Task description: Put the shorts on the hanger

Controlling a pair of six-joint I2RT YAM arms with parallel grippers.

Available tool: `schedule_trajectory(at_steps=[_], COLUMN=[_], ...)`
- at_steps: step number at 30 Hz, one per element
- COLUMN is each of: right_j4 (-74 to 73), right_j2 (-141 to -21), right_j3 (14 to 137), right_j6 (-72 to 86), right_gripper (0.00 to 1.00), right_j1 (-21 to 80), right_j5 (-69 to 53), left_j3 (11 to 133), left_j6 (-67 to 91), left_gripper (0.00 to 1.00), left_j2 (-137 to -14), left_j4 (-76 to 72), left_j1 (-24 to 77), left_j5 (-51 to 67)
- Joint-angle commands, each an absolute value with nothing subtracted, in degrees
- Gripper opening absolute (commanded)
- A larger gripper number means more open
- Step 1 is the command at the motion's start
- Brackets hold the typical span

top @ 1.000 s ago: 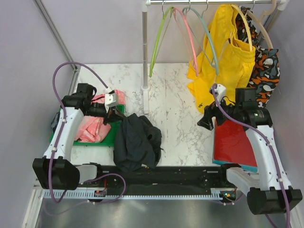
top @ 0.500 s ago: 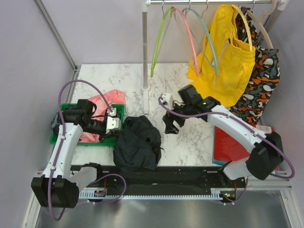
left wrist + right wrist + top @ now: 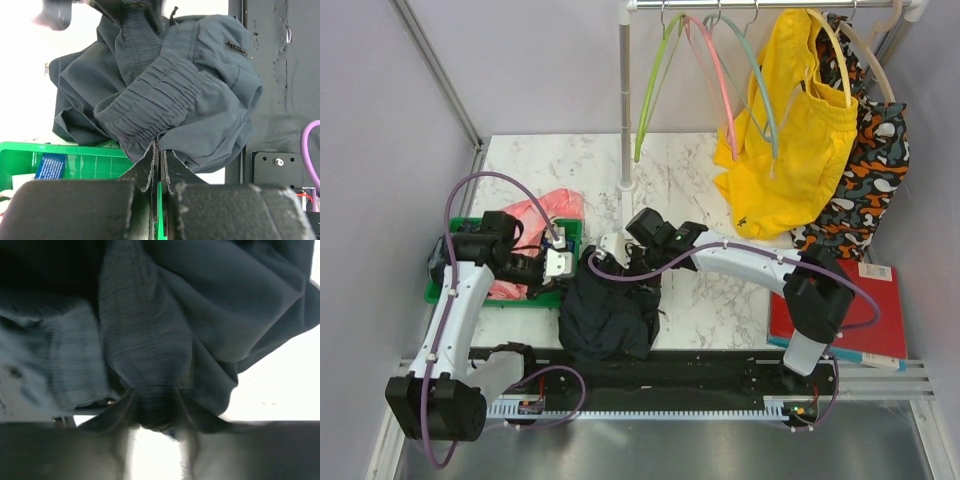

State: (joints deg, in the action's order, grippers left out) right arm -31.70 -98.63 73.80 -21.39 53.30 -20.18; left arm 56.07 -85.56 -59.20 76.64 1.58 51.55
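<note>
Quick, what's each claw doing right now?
Left claw: closed on the shorts at the waistband.
Right claw: closed on bunched shorts fabric, though the view is blurred.

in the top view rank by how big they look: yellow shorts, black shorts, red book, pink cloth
1. yellow shorts, clearly largest.
2. black shorts and red book: about alike, and the book is partly hidden, so no ranking.
3. pink cloth, partly hidden too.
</note>
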Motion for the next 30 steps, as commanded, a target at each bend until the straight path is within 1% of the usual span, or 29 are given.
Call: schedule_trajectory(at_steps=[1, 2, 4, 5, 6, 8, 9, 11, 12, 14, 15, 16, 17, 20, 22, 25, 29, 30], right_j4=[-32.07, -33.21, -37.69, -38.31, -38.41, -38.49, -39.02, -41.82, -44.62, -46.66, -47.19, -47.2, -47.2, -47.2, -46.23, -44.04, -40.44, -38.25], right_j2=[-100.55, -100.46, -98.27, -96.43, -91.63, -86.6, -82.4, -79.2, -77.1, -75.51, -73.58, -72.69, -71.73, -69.09, -67.86, -66.71, -66.27, -66.27], right_j3=[78.57, 79.62, 82.87, 83.23, 83.23, 83.41, 84.54, 86.56, 89.44, 92.1, 93.68, 94.21, 94.74, 97.46, 99.66, 101.42, 100.9, 100.81], right_j6=[-22.94, -21.29, -20.13, -19.17, -16.9, -15.21, -14.42, -13.45, -13.01, -10.82, -9.42, -6.36, -4.24, 3.68, 6.4, 9.84, 13.96, 15.63], right_gripper=[0.08, 0.0, 0.0, 0.0, 0.0, 0.0, 0.0, 0.0, 0.0, 0.0, 0.0, 0.0, 0.0, 0.0, 0.0, 0.0, 0.0, 0.0], right_j1=[53.0, 53.0, 51.52, 50.63, 49.41, 44.75, 43.17, 38.42, 37.1, 34.55, 33.84, 32.79, 32.44, 31.91, 31.2, 31.03, 31.03, 31.03], right_j5=[-15.31, -14.68, -15.81, -17.47, -18.27, -19.68, -20.3, -21.7, -22.75, -22.68, -22.76, -22.76, -22.94, -23.29, -23.9, -22.85, -23.64, -23.64], left_j3=[57.04, 57.39, 57.83, 58.35, 58.71, 59.58, 59.76, 60.2, 60.21, 60.55, 60.64, 60.91, 61.78, 63.89, 64.42, 63.46, 60.65, 60.3], left_j6=[-88.15, -87.28, -85.18, -81.42, -79.21, -73.68, -67.56, -61.82, -55.26, -47.41, -39.19, -35.2, -29.33, -23.14, -22.06, -23.2, -29.06, -30.92], left_gripper=[0.04, 0.06, 0.1, 0.13, 0.14, 0.16, 0.19, 0.26, 0.33, 0.38, 0.41, 0.42, 0.45, 0.47, 0.47, 0.5, 0.57, 0.57], left_j2=[-58.71, -58.71, -57.92, -57.66, -57.31, -56.43, -56.16, -55.81, -55.81, -56.25, -56.42, -56.77, -57.39, -57.74, -57.04, -53.71, -49.4, -49.13], left_j4=[77.61, 77.09, 75.68, 73.24, 71.47, 67.35, 62.36, 57.33, 51.82, 45.03, 41.95, 35.83, 33.86, 29.8, 28.92, 28.92, 29.88, 32.15], left_j1=[1.41, 1.41, 1.41, 1.41, 1.41, 1.41, 1.32, 1.41, 1.41, 1.41, 1.41, 1.49, 1.67, 2.72, 3.43, 5.97, 12.72, 13.88], left_j5=[51.59, 51.68, 52.2, 53.25, 54.13, 56.93, 58.0, 61.41, 62.48, 64.94, 65.56, 66.0, 66.79, 65.75, 65.48, 62.77, 57.67, 56.79])
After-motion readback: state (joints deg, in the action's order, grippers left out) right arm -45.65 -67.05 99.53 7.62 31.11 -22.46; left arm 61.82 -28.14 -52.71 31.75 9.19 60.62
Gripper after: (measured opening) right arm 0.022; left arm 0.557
